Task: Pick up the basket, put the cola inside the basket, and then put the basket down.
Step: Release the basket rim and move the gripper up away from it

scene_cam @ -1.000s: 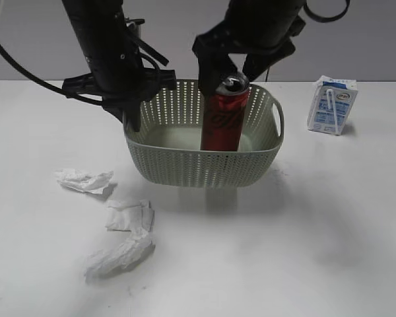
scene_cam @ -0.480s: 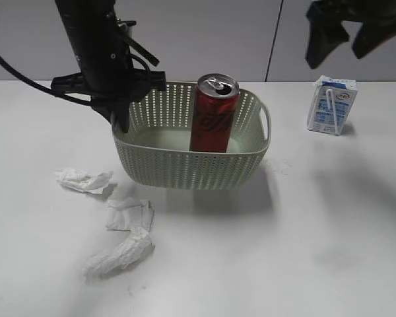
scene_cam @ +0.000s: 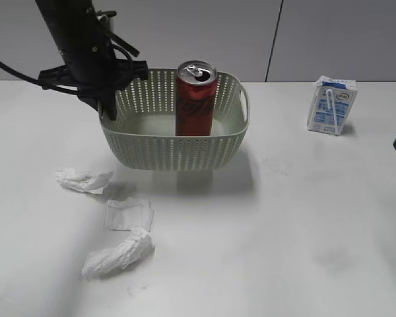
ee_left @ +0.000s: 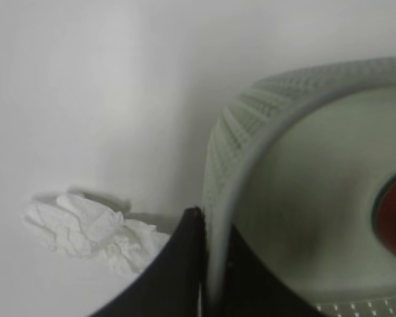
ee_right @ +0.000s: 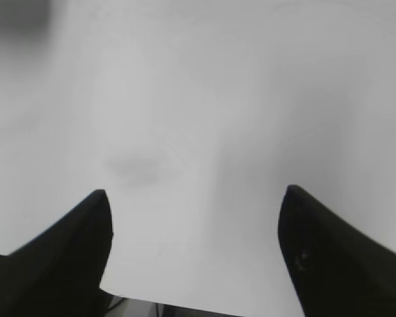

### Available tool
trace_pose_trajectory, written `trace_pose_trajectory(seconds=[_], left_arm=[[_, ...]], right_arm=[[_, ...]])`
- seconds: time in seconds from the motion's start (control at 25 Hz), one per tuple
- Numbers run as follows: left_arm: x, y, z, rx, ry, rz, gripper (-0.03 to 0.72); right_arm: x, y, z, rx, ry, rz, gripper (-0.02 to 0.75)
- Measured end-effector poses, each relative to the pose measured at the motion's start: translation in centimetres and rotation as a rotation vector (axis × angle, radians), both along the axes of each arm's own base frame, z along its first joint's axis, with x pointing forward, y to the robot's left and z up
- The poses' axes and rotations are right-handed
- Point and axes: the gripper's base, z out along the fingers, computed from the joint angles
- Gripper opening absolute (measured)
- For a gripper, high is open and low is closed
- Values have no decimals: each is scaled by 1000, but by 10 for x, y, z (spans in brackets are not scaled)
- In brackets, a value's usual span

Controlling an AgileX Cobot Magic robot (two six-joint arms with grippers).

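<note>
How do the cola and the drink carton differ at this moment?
The cola is a tall red can; the carton is a short white-and-blue box. The cola stands inside the basket, which the left gripper grips by its rim; the carton sits on the table. Both stand upright.

Cola (scene_cam: 197, 99) upright in basket (scene_cam: 171, 150)

The white table (scene_cam: 303, 224) carries crumpled tissues (scene_cam: 117, 253) at front left and a drink carton (scene_cam: 331, 104) at back right.

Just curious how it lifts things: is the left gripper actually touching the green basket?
Touching. The left wrist view shows the left gripper shut on the basket wall, one finger on each side.
</note>
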Motion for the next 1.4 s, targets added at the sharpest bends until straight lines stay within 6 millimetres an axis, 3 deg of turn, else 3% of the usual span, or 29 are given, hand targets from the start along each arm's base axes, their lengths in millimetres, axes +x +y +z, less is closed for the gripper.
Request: trace_pose_trajectory(seconds=[0.2,0.44,0.68,0.92,1.0,1.08,1.28,1.4], left_arm=[[8,1,-25,11,32,6,-3],[14,-2,-25,-13,-30,16,-3],[16,-2,-29,-16,-32,19,-3],[17,-6,-48,-32,22,31,23],[17,-7,-51,-32,32,32,82],[17,-7,-51,-33,32,32,187],[15,-5,-51,-16,59,24,584],[11,2,-47,17,99,-1,638]], right_arm=[[-70,-8,-1,53,-138,-8,583],[-140,-18,-6,91,-354,-6,583],[-185,-25,-15,122,-554,-2,583],[-209,-33,-28,85,-688,1,581],[-212,-35,-32,70,-727,0,577],[-214,-35,-33,68,-760,0,575],[-214,-36,-34,61,-771,0,573],[-214,-36,-34,61,-772,1,573]])
